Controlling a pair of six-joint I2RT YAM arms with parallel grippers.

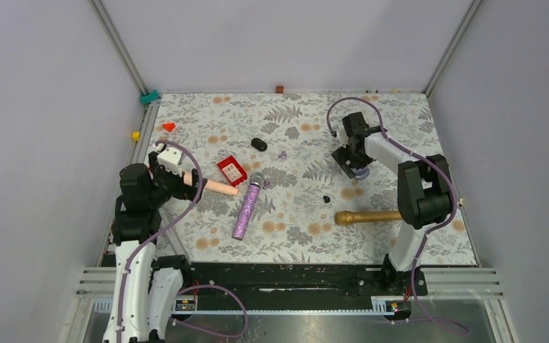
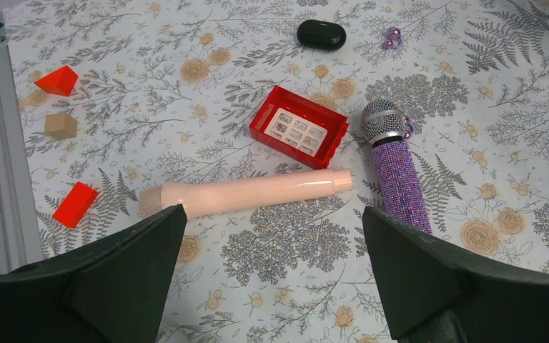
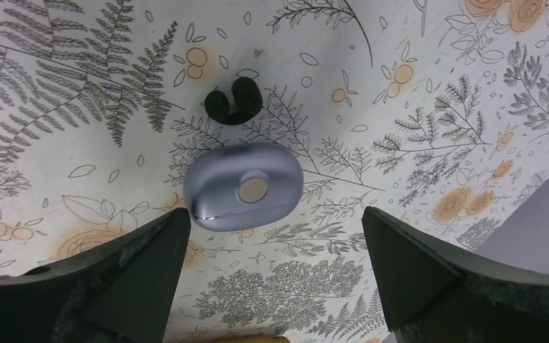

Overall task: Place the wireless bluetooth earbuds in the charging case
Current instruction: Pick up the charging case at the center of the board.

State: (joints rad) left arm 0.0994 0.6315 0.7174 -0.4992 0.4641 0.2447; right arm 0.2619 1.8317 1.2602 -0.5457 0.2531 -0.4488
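Wireless bluetooth earbuds point(image 1: 327, 199), two small black rounded buds, both lie loose on the fern-printed table point(image 1: 207, 114). One bud point(image 3: 232, 100) sits just beside a closed silver-blue oval case point(image 3: 243, 187), which I take for the charger. The other lies in the open between the purple glitter microphone point(image 1: 246, 211) and the gold microphone point(image 1: 368, 216).

Nothing is seated yet: you have the lid to open and both buds to place. Your right gripper point(image 3: 272, 214) hovers over that case, fingers spread wide, holding and touching nothing. Your left gripper point(image 2: 273, 214) is just as wide and empty, near the pale pink microphone point(image 2: 246, 193).
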